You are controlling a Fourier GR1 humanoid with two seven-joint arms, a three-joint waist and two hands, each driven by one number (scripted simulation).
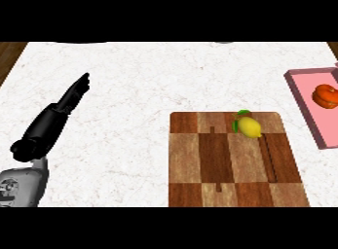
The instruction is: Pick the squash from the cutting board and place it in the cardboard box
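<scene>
One hand (70, 99) in view, the left, fingers straight and holding nothing, resting at the left over the white counter (128, 97), well apart from the yellow squash (251, 127) lying near the far edge of the cutting board (229, 165). No right hand shows, so any reach from the left looks long and could nudge the rounded squash off the board. Trouble at the pink box (308, 104) too: an orange fruit (328, 96) already sits inside, crowding the drop.

pink box (307, 97) — cut off (right edge)
</scene>
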